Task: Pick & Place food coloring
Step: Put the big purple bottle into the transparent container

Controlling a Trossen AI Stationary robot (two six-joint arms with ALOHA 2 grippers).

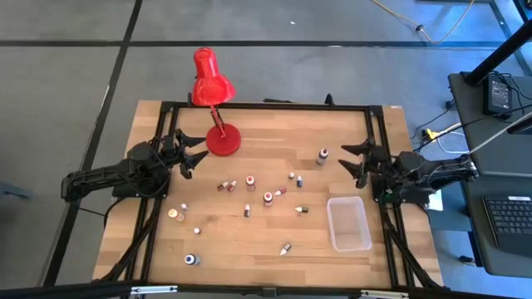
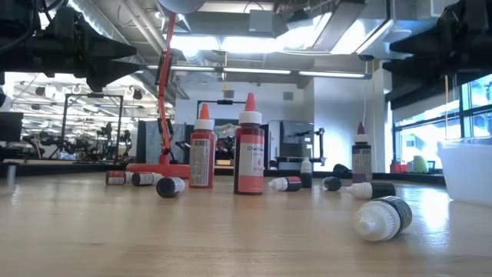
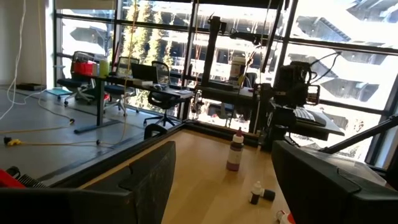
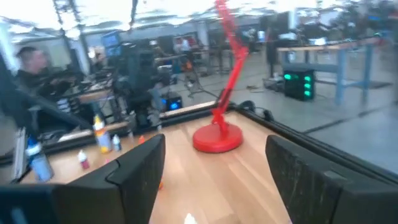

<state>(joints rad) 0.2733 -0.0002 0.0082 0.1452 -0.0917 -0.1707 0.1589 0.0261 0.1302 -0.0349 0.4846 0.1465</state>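
- The counter (image 1: 249, 241) carries everything; the clear tub (image 1: 349, 223) sits on it near the right edge and serves as landmark; in the high view it appears to hold no bottles, so I judge the sorting barely begun, or between two cycles;
- The red lamp (image 1: 218, 108) stands far from the tub, at the counter's back on the left arm's side; it is no part of the job;
- The right pincer (image 1: 356, 159) hovers above the counter just behind the tub, jaws spread wide and holding nothing;
- The left pincer (image 1: 191, 155) waits well across the counter from the tub, beside the lamp's base, likewise wide open and empty;
- The food coloring bottles (image 1: 268, 198) lie scattered over the middle of the counter, to the left of the tub; some are upright, some on their sides;
- One upright bottle (image 1: 322, 155) stands behind the tub and close to the right pincer; a lying one (image 1: 302, 209) rests just left of the tub;
- The step in hand looks like a reach for a fresh pick; the next move calls for choosing a near bottle, lowering the open jaws astride its body, closing gently, then carrying it over the tub's rim; lying bottles may roll.
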